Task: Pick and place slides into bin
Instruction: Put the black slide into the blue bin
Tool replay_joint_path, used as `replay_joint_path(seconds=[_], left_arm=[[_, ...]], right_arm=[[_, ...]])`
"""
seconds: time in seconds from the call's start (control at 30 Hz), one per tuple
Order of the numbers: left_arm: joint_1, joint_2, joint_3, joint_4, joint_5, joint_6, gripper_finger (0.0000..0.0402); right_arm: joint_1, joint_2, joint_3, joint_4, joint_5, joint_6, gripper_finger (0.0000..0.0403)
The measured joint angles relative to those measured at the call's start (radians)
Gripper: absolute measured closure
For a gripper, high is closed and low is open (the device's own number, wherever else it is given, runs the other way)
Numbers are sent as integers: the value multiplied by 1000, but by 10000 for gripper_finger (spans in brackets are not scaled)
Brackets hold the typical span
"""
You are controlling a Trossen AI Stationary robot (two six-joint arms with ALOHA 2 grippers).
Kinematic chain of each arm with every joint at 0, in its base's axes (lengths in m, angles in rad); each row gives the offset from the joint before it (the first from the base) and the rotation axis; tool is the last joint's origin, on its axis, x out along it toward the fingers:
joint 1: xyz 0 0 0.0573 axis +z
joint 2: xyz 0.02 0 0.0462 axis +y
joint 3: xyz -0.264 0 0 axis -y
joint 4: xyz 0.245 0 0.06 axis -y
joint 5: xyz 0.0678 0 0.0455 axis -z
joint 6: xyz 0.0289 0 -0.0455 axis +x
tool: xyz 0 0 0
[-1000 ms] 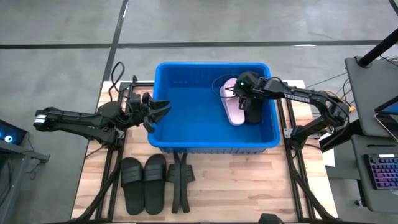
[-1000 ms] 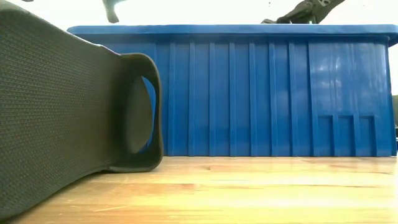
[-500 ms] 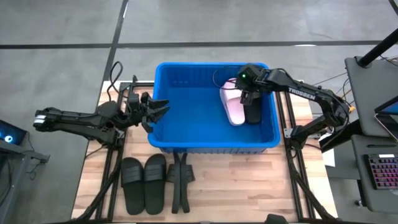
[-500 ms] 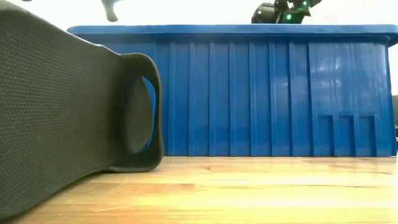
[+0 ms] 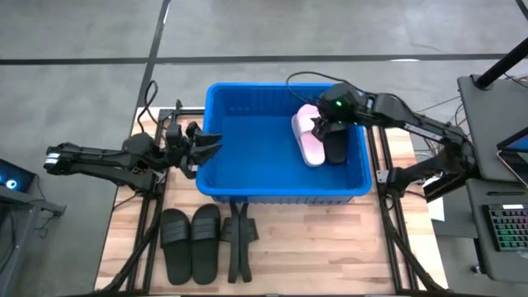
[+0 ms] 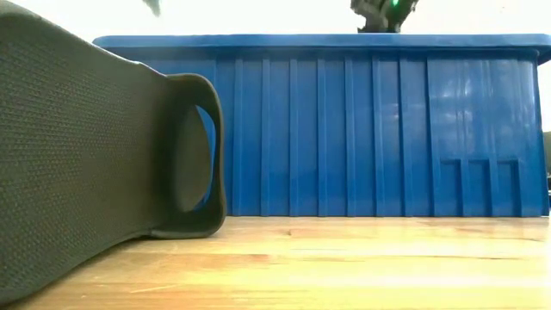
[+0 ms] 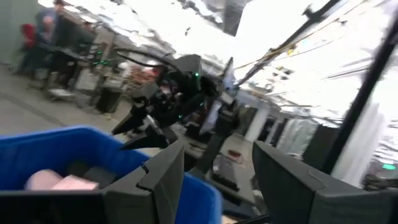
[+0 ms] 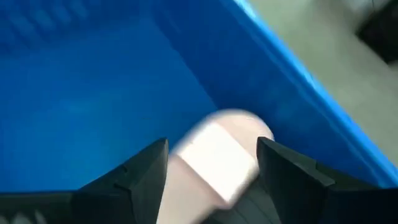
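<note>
A pale pink slide [image 5: 308,140] lies on the floor of the blue bin [image 5: 247,194], toward its right end, with a black slide [image 5: 336,148] just beside it against the right wall. The pair sits where the right arm can drop things without reaching far, which looks to be why both ended up on that side. The right hand [image 5: 323,126] hangs above them inside the bin's outline; its wrist view looks down between two parted fingers [image 8: 146,171] at the pink strap below, with nothing between them, so it is released and empty. Judging by that, this slide has been delivered and the arm is free for the next one.

Four more black slides wait on the wooden tabletop [image 5: 330,247] in front of the bin: two flat side by side [image 5: 191,239], and what seem to be two more standing on their edges [image 5: 239,243], though from above they are thin and hard to read. One of these fills the near left of the low view [image 6: 86,146], close to the camera.

The left hand [image 5: 205,146] is held with its fingertips over the bin's left side, well above the rim, its fingers parted and holding nothing. It seems parked there to stay clear of the right arm's work over the bin.
</note>
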Motion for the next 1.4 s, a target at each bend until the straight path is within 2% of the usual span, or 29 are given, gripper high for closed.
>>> replay_joint_path(seconds=[0.13,0.2,0.33,0.5,0.73,0.8,0.9,0.97,1.07,1.13,1.27,1.4], left_arm=[[0,-3,0,32,36,-1,226],[0,-4,0,44,58,-4,226],[0,3,0,69,119,-56,226],[0,16,0,78,216,-126,226],[-24,46,15,66,400,-157,226],[-40,54,33,13,425,-157,226],[-74,67,80,-113,438,-157,226],[-108,80,135,-230,445,-157,226],[-166,105,241,-458,443,-156,226],[-200,130,314,-609,410,-156,226],[-244,187,432,-820,303,-154,226],[-266,237,502,-875,255,-155,226]], right_arm=[[116,-78,-1,94,8,80,176],[187,-113,-1,156,46,128,178],[372,-167,-2,321,227,161,179],[607,-187,-2,519,449,119,179],[794,-136,-9,519,681,152,179],[818,-119,-12,515,727,165,179],[837,-96,-12,516,739,186,179],[845,-84,-13,517,776,187,179],[854,-77,-13,517,897,126,179],[854,-79,-13,517,949,68,179],[846,-90,-13,517,956,1,179],[848,-114,-13,509,891,-4,179]])
